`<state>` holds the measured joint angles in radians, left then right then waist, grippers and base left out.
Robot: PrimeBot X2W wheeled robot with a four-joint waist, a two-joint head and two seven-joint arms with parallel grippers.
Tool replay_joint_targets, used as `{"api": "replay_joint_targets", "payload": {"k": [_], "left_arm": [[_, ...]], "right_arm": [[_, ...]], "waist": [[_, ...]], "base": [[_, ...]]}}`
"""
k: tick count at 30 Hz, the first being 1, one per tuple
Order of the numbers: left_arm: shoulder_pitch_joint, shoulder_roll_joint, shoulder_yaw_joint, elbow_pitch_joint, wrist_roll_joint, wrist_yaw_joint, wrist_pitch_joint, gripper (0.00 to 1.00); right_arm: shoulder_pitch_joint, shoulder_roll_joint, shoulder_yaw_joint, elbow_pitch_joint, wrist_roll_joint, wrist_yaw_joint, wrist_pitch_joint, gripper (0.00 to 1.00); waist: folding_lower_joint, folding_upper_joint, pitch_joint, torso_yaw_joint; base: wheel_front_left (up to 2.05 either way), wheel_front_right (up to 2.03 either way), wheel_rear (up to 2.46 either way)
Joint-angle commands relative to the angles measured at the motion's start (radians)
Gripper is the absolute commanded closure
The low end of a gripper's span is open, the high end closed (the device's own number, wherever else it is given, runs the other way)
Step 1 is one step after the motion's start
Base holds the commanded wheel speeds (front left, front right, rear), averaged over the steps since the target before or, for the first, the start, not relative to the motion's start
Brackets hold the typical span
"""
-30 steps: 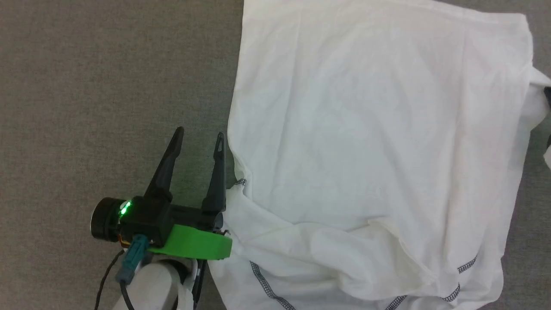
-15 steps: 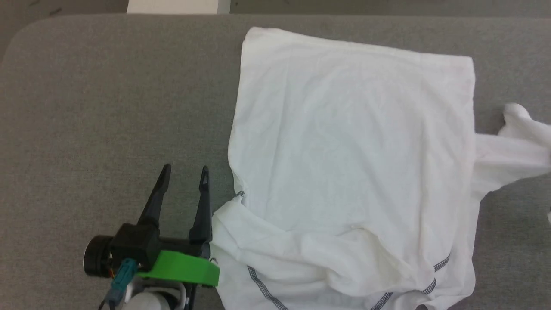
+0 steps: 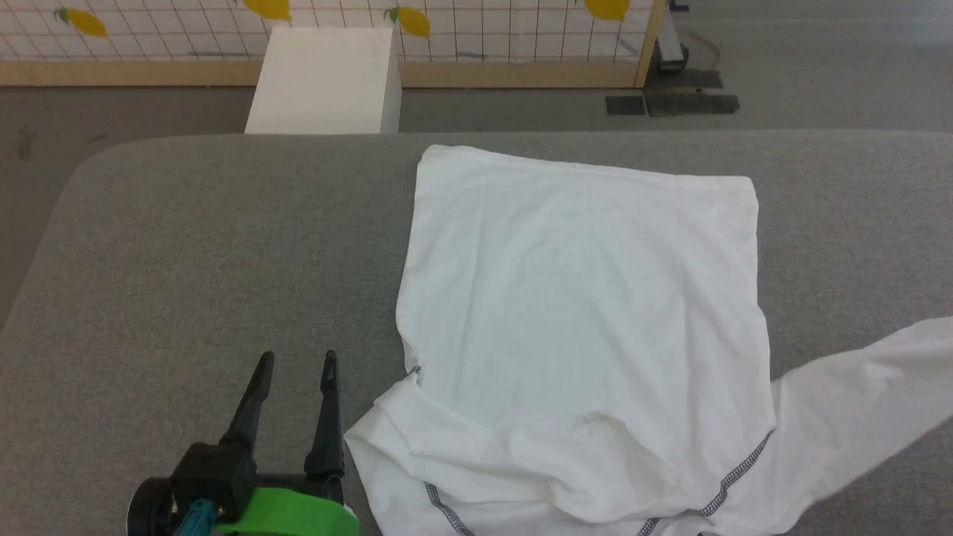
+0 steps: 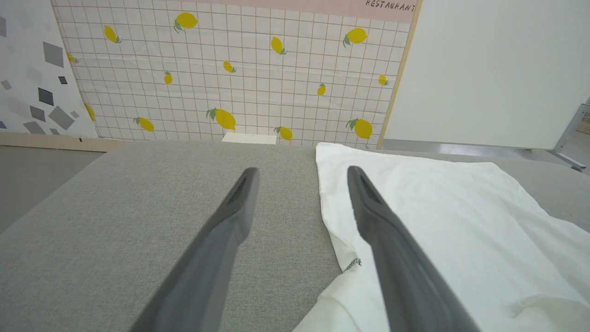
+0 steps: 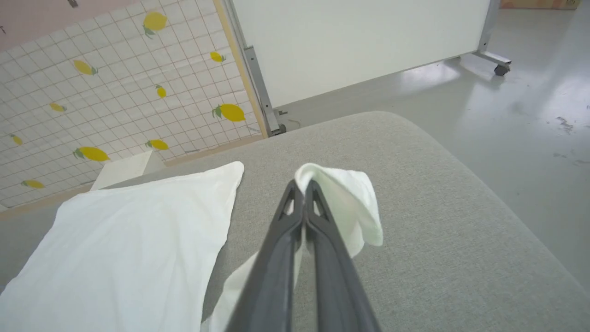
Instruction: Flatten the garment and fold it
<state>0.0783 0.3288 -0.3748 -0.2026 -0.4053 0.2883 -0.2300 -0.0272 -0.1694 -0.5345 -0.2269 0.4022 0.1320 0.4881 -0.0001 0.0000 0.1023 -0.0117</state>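
Note:
The white garment [image 3: 581, 327] lies spread on the grey padded table [image 3: 186, 246], its body flat and its near part rumpled, with dark seam stitching along the near edge. One sleeve [image 3: 856, 402] stretches off to the right. In the right wrist view my right gripper [image 5: 302, 186] is shut on the sleeve's end [image 5: 350, 203], held above the table. My left gripper [image 3: 296, 363] stands open at the lower left, just left of the garment's edge, nothing between its fingers. The left wrist view shows the left gripper [image 4: 302, 173] with the garment [image 4: 438, 207] beside its right finger.
A rigid white box [image 3: 324, 82] stands on the floor beyond the table's far edge. Behind it is a tiled lemon-pattern wall panel [image 3: 484, 30]. The table's left half is bare grey fabric. Its right corner [image 5: 405, 124] is rounded, with floor beyond.
The head camera has tilted up, bringing the table's far edge, box and wall into view. The right sleeve now stretches out further to the right. The left gripper stays open beside the garment.

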Motion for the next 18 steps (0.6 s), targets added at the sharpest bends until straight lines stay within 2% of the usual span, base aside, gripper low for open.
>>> {"api": "replay_joint_targets", "payload": {"k": [1, 6, 11, 14, 15, 18], "left_arm": [[0.021, 0.010, 0.005, -0.005, -0.005, 0.007, 0.003, 0.00], [0.064, 0.024, 0.015, -0.022, -0.015, 0.019, 0.009, 0.00], [0.092, 0.035, 0.023, -0.044, -0.019, 0.031, 0.015, 0.00], [0.101, 0.040, 0.026, -0.056, -0.020, 0.037, 0.018, 0.00], [0.101, 0.043, 0.028, -0.065, -0.020, 0.040, 0.020, 0.00], [0.097, 0.043, 0.030, -0.070, -0.020, 0.042, 0.020, 0.00]], "right_arm": [[0.016, 0.006, -0.008, -0.028, -0.008, -0.001, 0.007, 1.00], [0.038, 0.019, 0.008, -0.128, -0.012, -0.001, 0.043, 1.00], [0.042, 0.037, 0.093, -0.208, -0.011, -0.001, 0.082, 1.00], [0.038, 0.046, 0.173, -0.240, -0.010, -0.001, 0.101, 1.00], [0.032, 0.050, 0.266, -0.256, -0.011, -0.001, 0.112, 1.00], [0.020, 0.051, 0.362, -0.254, -0.010, -0.001, 0.115, 1.00]], "waist": [[0.0001, 0.0000, -0.060, -0.012], [0.0001, 0.0000, -0.101, -0.016], [0.0001, 0.0000, -0.117, -0.013], [0.0001, 0.0000, -0.116, -0.007], [0.0001, 0.0000, -0.108, 0.007], [0.0001, 0.0000, -0.099, 0.023]], "base": [[0.00, 0.00, 0.00], [0.00, 0.00, 0.00], [0.00, 0.00, 0.00], [0.00, 0.00, 0.00], [0.00, 0.00, 0.00], [0.00, 0.00, 0.00]]}}
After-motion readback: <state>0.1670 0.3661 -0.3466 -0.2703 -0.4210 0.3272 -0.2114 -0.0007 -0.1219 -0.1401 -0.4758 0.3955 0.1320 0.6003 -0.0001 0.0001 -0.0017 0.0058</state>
